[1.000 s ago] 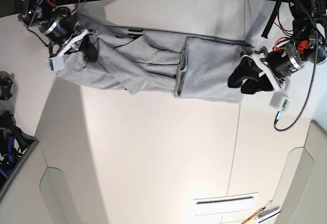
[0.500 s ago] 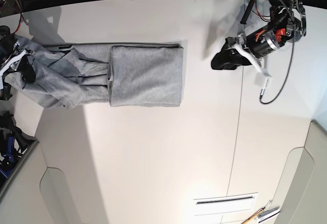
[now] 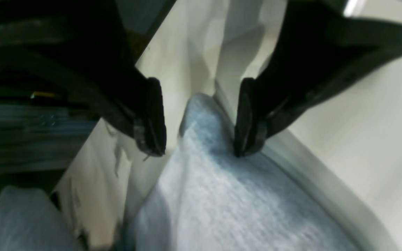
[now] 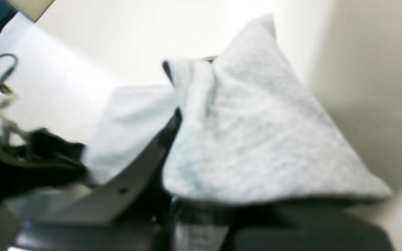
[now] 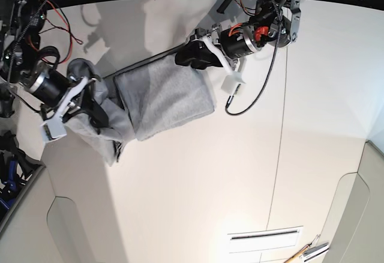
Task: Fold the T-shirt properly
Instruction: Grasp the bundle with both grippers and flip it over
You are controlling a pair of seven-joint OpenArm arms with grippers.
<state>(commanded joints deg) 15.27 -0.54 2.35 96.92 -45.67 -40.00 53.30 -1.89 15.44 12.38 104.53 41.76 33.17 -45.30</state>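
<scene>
grey cloth is filling the near part of both wrist views: the t-shirt [image 5: 162, 98] is lying on the white table [image 5: 198, 203], toward its far left in the base view.

right gripper [image 5: 90, 108] is pinching a bunched end of the shirt; in its wrist view the fabric [image 4: 257, 139] is draping over one finger [image 4: 134, 184] and peaking up off the table.

left gripper [image 3: 198, 120] is hanging with its jaws spread, a raised corner of cloth [image 3: 201, 115] standing in the gap, right-hand fingertip [image 3: 244, 139] looking close to or touching it. not yet clamped, as far as i can judge.

progress: one end is sitting as a flat, neat rectangle [image 5: 168, 95]; the other end is crumpled in loose ridges by the right arm. reading this as partway done, with the rumpled half to be smoothed and folded over.

containers: none showing. far off near the table corner, a pencil-like tool [image 5: 303, 252] is lying well apart from the work.
</scene>
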